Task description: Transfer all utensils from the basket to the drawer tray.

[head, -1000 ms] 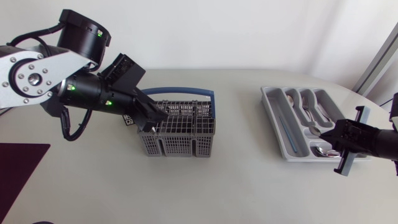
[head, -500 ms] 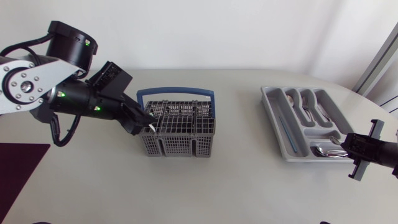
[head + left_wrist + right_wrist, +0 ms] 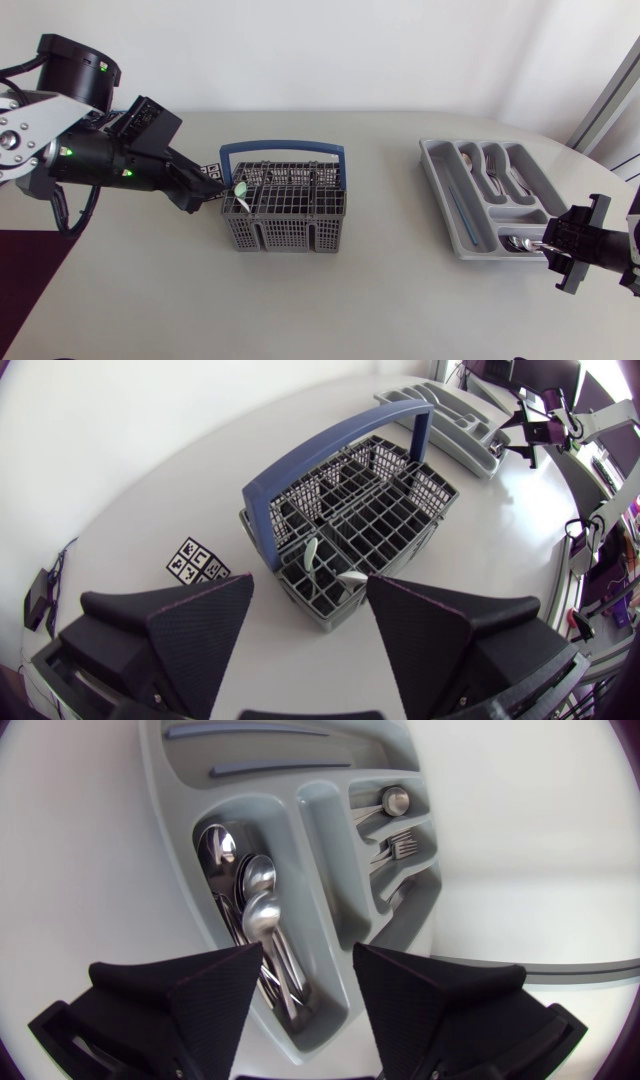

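Head view: your left claw (image 3: 210, 190) is left of centre, just beside the basket (image 3: 285, 235). Your right claw (image 3: 550, 247) is lower right, near the drawer tray (image 3: 430, 165).
Left wrist: claw spread, empty; utensils (image 3: 312, 553) stand in the basket ahead.
Right wrist: claw spread above the tray's spoons (image 3: 258, 910).

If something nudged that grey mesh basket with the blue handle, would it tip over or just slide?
Probably slide: the grey mesh basket looks wide and low on the smooth pale table. Its open grid walls suggest it is light, so even a soft push may shift it. The arched blue handle looks rigid, so lifting by it should work.
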Robot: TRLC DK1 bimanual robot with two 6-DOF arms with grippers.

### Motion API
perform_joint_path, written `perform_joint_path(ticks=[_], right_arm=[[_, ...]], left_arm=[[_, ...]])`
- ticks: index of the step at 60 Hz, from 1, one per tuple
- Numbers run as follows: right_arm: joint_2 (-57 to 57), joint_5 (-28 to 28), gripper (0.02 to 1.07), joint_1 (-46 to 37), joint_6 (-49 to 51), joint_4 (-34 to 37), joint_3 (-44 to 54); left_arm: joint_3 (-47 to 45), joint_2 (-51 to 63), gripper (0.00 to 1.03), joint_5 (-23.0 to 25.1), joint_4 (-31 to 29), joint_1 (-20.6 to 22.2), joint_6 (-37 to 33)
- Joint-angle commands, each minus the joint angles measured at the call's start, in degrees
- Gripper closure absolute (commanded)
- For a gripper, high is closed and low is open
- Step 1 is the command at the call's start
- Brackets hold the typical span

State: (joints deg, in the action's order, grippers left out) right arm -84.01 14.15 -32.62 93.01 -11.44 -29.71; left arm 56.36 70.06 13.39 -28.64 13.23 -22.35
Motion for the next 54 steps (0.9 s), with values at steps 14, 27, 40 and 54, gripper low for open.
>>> perform_joint_path(ticks=[14,27,40,54], right_arm=[[17.56,-3.08,0.19,9.77,-10.75,16.36,-1.22],[24.77,-12.92,0.19,30.25,-28.68,29.11,-6.5],[21.87,-20.3,0.19,50.55,-43.88,33.94,-12.82],[13.78,-23.73,0.19,63.82,-56.54,36.58,-20.82]], left_arm=[[-2.74,-2.56,0.23,0.06,-0.89,-2.86,-0.94],[-4.33,-2.56,0.23,0.41,-0.62,-4.36,-1.12],[-5.82,-2.65,0.23,1.91,-0.27,-4.8,-1.03],[-7.32,-3.18,0.23,3.05,1.05,-6.2,-1.56]])
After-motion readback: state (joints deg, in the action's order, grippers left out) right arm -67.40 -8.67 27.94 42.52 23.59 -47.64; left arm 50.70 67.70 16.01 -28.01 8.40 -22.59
